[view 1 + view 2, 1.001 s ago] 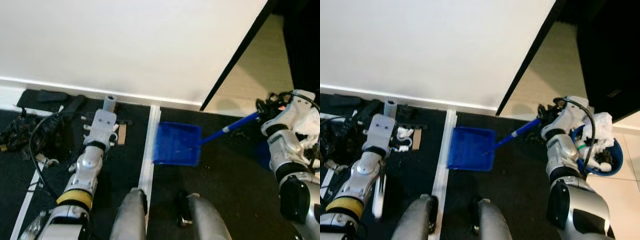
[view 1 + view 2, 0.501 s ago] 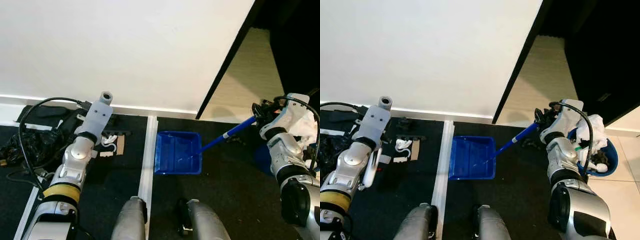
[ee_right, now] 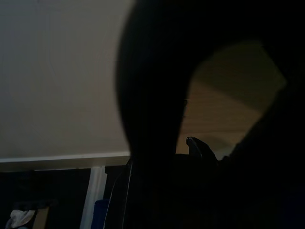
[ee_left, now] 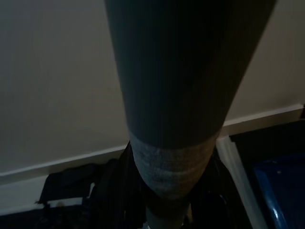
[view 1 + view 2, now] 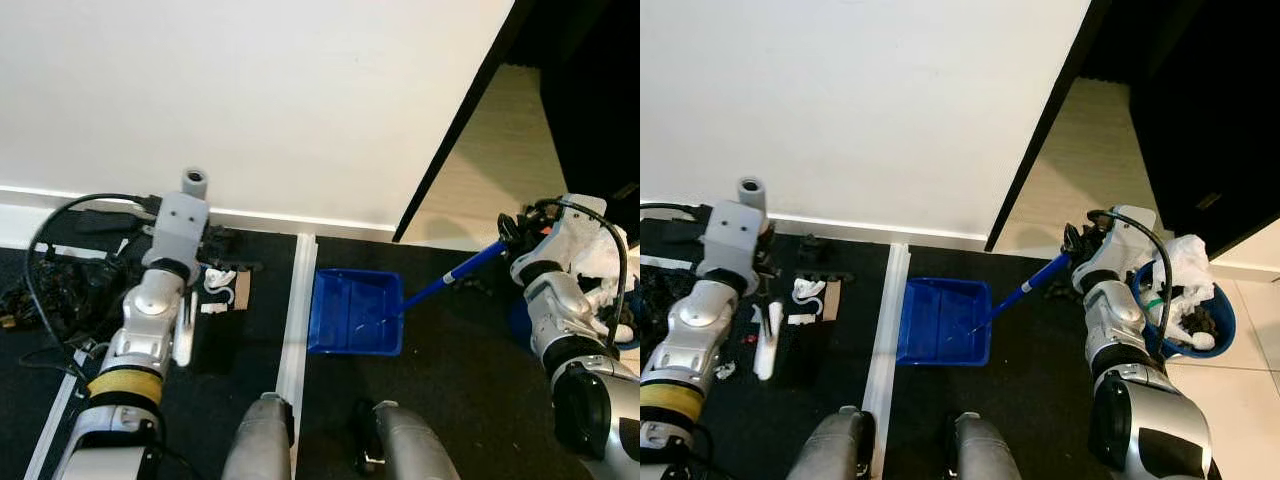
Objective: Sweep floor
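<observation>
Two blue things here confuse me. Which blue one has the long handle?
The flat blue dustpan on the black mat, held by the right gripper; the round blue bin holds rubbish.

One blue dustpan [image 5: 355,325]; one blue bin [image 5: 1212,318] of rubbish; two white floor strips [image 5: 296,315]; two robot arms; two robot feet.

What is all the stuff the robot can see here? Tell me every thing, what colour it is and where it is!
Dustpan: one, blue, long handle, on the dark floor mat before the robot's feet.
Bucket: one, blue, holding white rubbish, by the right arm.
Floor strips: two, white, left of the dustpan.
Cables: a black tangle, far left by the wall.
White scraps: a few, on the mat near the left arm.
Right end effector: black, at the dustpan handle's top.
Left arm: silver, raised over the scraps.
</observation>
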Available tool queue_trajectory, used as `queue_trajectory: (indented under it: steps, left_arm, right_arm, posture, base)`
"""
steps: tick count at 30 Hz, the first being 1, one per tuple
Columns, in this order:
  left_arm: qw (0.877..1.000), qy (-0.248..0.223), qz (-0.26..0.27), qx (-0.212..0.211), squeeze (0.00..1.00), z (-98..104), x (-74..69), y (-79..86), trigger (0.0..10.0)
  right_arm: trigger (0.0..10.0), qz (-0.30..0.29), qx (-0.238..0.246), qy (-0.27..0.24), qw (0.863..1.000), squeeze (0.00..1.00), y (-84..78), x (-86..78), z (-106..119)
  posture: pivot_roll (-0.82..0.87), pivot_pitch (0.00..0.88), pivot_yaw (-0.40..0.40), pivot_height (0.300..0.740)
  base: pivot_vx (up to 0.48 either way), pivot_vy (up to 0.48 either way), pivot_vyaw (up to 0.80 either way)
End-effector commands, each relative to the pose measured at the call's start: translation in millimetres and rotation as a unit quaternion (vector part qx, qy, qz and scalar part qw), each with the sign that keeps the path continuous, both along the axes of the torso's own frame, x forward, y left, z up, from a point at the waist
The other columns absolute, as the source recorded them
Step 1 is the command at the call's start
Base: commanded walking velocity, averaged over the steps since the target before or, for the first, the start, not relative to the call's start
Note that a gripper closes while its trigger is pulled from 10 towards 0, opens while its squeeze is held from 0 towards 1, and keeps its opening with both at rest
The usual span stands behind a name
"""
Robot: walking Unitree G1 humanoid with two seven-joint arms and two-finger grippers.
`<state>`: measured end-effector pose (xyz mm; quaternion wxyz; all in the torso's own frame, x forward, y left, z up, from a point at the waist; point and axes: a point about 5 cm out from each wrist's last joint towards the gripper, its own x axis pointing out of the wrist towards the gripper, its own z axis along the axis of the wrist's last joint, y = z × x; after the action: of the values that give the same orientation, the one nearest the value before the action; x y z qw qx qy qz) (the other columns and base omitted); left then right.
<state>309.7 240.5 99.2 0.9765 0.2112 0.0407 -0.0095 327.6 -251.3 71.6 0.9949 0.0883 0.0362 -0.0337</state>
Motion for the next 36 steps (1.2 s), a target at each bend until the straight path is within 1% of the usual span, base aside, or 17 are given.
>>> queue_trajectory:
  steps: [1,6,23,24,28,36]
  left_arm:
    - [1.000,0.000,-0.011,0.008,0.00,1,3.1,-5.6,10.0]
    - [1.000,0.002,-0.024,0.011,0.00,7,9.0,-9.6,10.0]
    - [0.999,0.004,-0.025,0.022,0.00,13,17.8,-10.2,10.0]
    - [0.999,0.003,-0.012,0.039,0.00,15,20.8,-9.0,10.0]
    - [0.999,0.002,0.008,0.034,0.00,16,25.1,-8.8,10.0]
    - [0.999,0.004,0.001,0.033,0.00,17,27.2,-11.9,10.0]
  right_arm:
    - [10.0,-0.020,-0.002,-0.025,0.999,0.00,-7.9,-1.5,6]
    - [10.0,-0.032,-0.009,-0.026,0.999,0.00,-12.2,-4.0,6]
    - [10.0,-0.048,-0.007,-0.024,0.999,0.00,-12.8,-7.3,2]
    - [10.0,-0.050,-0.008,-0.024,0.998,0.00,-13.6,-8.0,1]
    - [10.0,-0.052,-0.009,-0.025,0.998,0.00,-14.6,-8.8,1]
    - [10.0,-0.059,-0.010,-0.025,0.998,0.00,-18.4,-10.7,1]
  posture:
    - [0.13,0.035,-0.077,0.740]
    - [0.13,0.037,-0.063,0.740]
    - [0.13,0.040,-0.053,0.740]
    - [0.13,0.043,-0.051,0.740]
    - [0.13,0.046,-0.049,0.740]
    - [0.13,0.052,-0.042,0.740]
  base:
    - [0.000,0.480,0.00]
    - [0.000,0.480,0.00]
    - [0.000,0.480,0.00]
    - [0.000,0.000,0.00]
    - [0.000,-0.322,0.00]
    - [0.000,-0.480,0.00]
